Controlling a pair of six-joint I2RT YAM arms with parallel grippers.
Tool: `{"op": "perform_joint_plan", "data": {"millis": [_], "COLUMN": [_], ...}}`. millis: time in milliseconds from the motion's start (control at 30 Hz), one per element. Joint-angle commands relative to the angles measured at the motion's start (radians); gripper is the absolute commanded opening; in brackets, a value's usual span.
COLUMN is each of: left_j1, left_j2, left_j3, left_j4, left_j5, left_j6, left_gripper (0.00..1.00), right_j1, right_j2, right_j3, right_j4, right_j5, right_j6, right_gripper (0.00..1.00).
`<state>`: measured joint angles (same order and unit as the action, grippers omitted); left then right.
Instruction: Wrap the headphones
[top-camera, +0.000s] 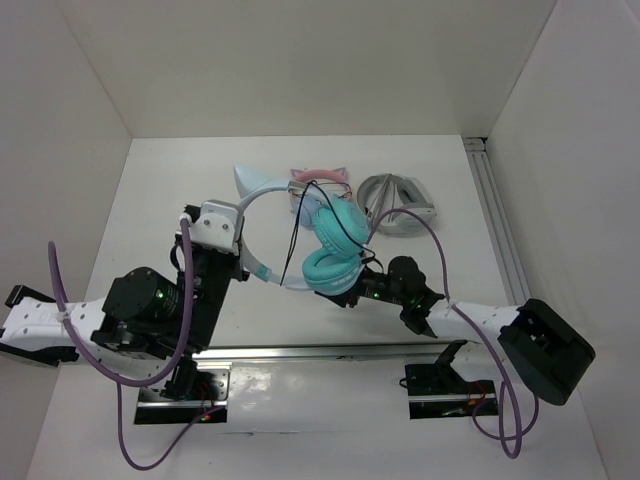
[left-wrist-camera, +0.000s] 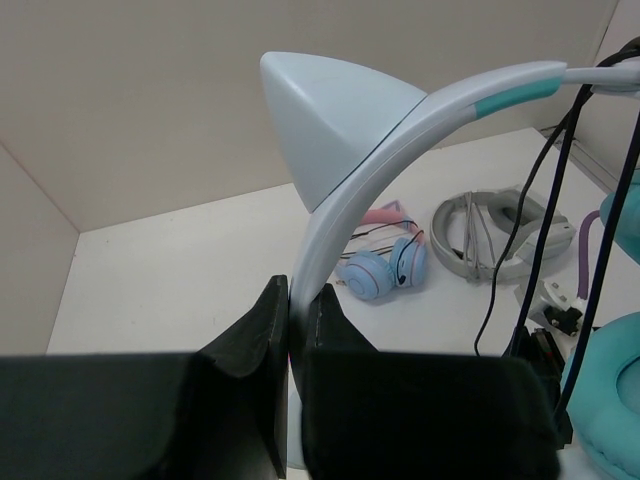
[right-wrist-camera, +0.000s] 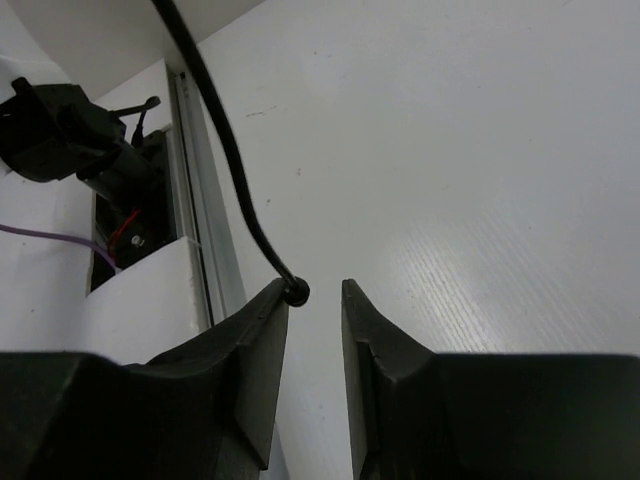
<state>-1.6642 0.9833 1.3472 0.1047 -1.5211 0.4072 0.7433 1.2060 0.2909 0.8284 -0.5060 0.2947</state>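
Left pincer (left-wrist-camera: 291, 312) was clamped tight, both fingers pressed flat on the pale headband (left-wrist-camera: 345, 215) of the headphones (top-camera: 335, 247), and that was a firm hold. From the grip the band climbed toward 1 o'clock in the left wrist view, with a pointed cat ear (left-wrist-camera: 330, 120) standing just above the fingers. Over to the right pincer (right-wrist-camera: 315, 289): jaws a narrow gap apart and nothing pinched between them, though the tip of the thin black cable (right-wrist-camera: 228, 150) touched the end of one finger right at the mouth of the gap.

From above, the teal ear cups (top-camera: 338, 228) sat mid-bench, the left pincer at their 9 o'clock and the right pincer at their 5 o'clock, close under the lower cup. The cable draped down across the band and cups. Whether the cups touched the bench (top-camera: 160, 200), I couldn't tell. At 12 o'clock of the cups lay the pink-banded headphones (top-camera: 322, 179), and at 2 o'clock the folded grey-white headphones (top-camera: 398, 206), both apart from the pincers.
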Motion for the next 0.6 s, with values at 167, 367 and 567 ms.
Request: {"op": "perform_joint_plan", "data": {"millis": [167, 367, 567], "left_j1": [-0.003, -0.003, -0.003], "left_j2": [-0.028, -0.037, -0.037], "left_j3": [0.001, -0.008, -0.017], "left_j4": [0.138, 0.158, 0.167], "left_j5": [-0.068, -0.068, -0.068], "left_j6": [-0.033, -0.021, -0.01], "left_gripper": [0.0, 0.0, 0.0], "right_j1": [0.007, 0.007, 0.007], "right_j2": [-0.034, -0.054, -0.065], "right_j3": [-0.004, 0.005, -0.004], "right_j4": [0.051, 0.061, 0.074], "right_j5": [0.041, 0.07, 0.061], "right_j6": [-0.022, -0.011, -0.011], "right_gripper": [0.28, 0.15, 0.35]}}
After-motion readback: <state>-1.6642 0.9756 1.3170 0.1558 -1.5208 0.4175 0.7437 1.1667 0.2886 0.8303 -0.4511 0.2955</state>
